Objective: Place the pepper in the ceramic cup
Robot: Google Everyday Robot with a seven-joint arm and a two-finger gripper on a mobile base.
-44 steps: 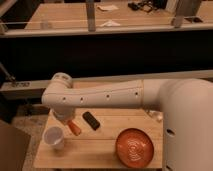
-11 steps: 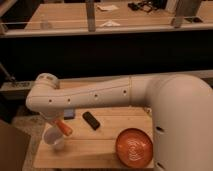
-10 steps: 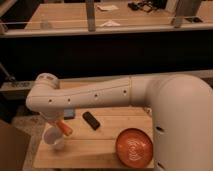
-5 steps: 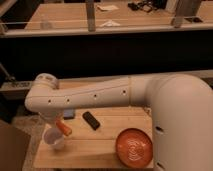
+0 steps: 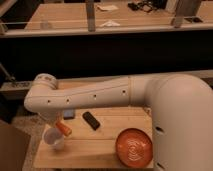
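The small orange-red pepper (image 5: pixel 63 129) hangs tilted at the right rim of the white ceramic cup (image 5: pixel 54 139), which stands on the wooden table's left front part. My gripper (image 5: pixel 56 123) sits under the white arm's bend, just above the cup, shut on the pepper's upper end. The arm hides most of the gripper.
A round orange plate with white swirls (image 5: pixel 134 147) lies at the table's right front. A black oblong object (image 5: pixel 91 120) and a dark bluish one (image 5: pixel 69 114) lie mid-table. The wooden table (image 5: pixel 95 147) ends close to the cup's left. My white arm (image 5: pixel 100 95) spans the table's back.
The arm has swung left, carrying the pepper from just right of the cup to its rim. In the last half second the pepper has hardly moved.
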